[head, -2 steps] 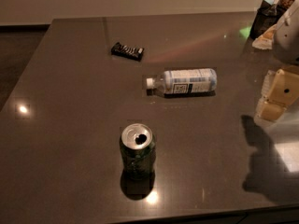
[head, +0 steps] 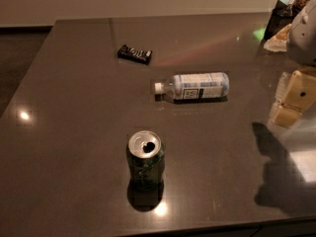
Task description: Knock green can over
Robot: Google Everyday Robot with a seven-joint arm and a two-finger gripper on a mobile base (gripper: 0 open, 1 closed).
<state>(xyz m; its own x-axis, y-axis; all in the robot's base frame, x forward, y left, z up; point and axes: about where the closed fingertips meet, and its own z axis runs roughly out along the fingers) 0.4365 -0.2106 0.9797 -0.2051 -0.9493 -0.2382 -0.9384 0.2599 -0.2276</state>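
The green can stands upright on the dark table, near the front edge and a little left of the middle; its silver top with the open pull-tab hole faces up. My gripper, cream-coloured, hangs at the right edge of the view, above the table. It is far to the right of the can and a little behind it, not touching it. It holds nothing that I can see. The arm above it is cut off by the frame.
A clear plastic bottle with a white-blue label lies on its side behind the can. A small dark wrapped bar lies further back left. Bags and packets crowd the back right corner. The gripper's shadow falls front right.
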